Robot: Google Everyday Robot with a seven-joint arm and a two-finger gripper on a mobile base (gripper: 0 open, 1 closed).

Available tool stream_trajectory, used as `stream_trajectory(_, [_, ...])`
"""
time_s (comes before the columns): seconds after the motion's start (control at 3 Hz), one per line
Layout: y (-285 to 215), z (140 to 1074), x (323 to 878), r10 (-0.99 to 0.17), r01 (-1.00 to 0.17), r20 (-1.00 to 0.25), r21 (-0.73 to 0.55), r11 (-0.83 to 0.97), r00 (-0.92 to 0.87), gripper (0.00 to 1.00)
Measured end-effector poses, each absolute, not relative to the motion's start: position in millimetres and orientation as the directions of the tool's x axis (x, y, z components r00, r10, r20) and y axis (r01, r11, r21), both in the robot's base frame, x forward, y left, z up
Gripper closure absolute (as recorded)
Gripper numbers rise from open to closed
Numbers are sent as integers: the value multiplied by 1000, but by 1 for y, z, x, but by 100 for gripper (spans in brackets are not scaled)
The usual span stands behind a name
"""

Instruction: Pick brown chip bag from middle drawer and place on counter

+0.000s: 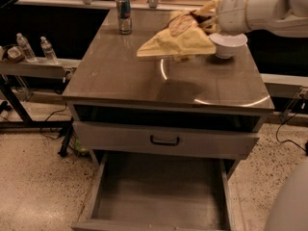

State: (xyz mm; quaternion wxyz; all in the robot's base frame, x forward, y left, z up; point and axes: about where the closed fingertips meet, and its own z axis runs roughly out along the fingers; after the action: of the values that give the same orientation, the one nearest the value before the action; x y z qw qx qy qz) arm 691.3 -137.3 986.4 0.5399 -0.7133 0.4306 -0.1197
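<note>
The brown chip bag [175,41] shows its tan-yellow side and hangs in the air above the back middle of the counter [130,78]. My gripper [204,19] is shut on the bag's right end, and the white arm reaches in from the upper right. The bag casts a shadow on the counter below it. The middle drawer [159,191] stands pulled out at the bottom of the view, its flat grey floor bare.
A white bowl [229,44] sits on the counter just right of the bag, under my arm. A drink can [124,13] stands at the counter's back left. A shut drawer front with a dark handle [165,140] lies above the open drawer. Two water bottles [33,48] stand on a shelf at left.
</note>
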Motion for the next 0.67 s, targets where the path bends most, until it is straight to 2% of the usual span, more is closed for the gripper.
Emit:
stream_trajectory(0.33, [-87,972,696,-704,-481,-286,-872,-89,650,81])
stream_trajectory(0.67, [-52,964,705,-680,-472,-278,-874,-113,678,58])
